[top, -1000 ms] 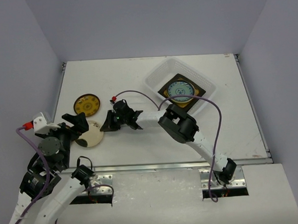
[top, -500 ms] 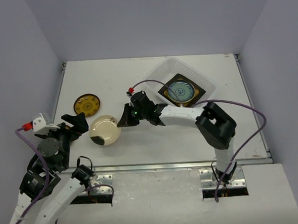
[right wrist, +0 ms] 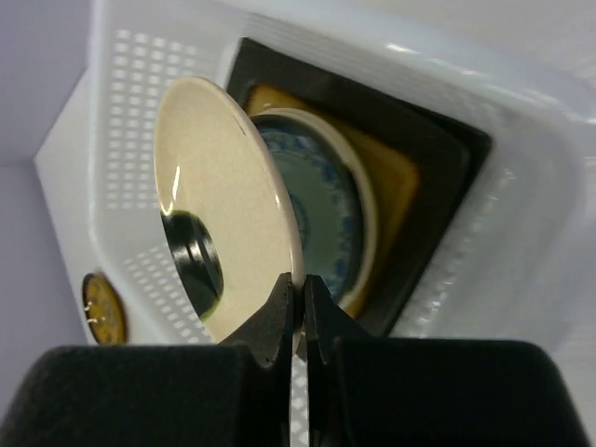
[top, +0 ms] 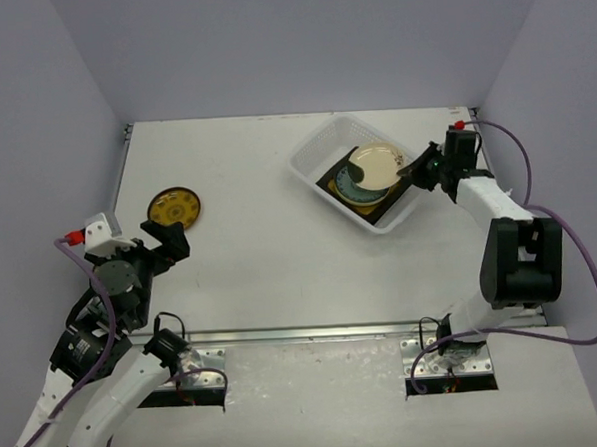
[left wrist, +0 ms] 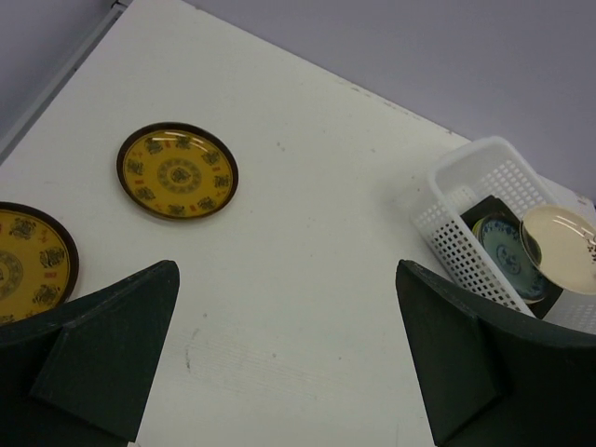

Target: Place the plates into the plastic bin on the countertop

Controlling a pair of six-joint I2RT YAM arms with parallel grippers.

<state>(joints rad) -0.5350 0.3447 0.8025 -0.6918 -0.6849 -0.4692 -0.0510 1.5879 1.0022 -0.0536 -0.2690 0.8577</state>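
right end effector point(right wrist: 300, 291) pinching cream plate point(right wrist: 219, 205) rim over plastic bin point(top: 310, 163) | left end effector point(left wrist: 284, 326) wide

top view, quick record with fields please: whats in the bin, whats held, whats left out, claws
plastic bin: far right of countertop, holds blue patterned plate on black square plate
cream plate: tilted over the bin, rim pinched in right claw
left out: yellow plate and second yellow plate on countertop
left claw: open, empty
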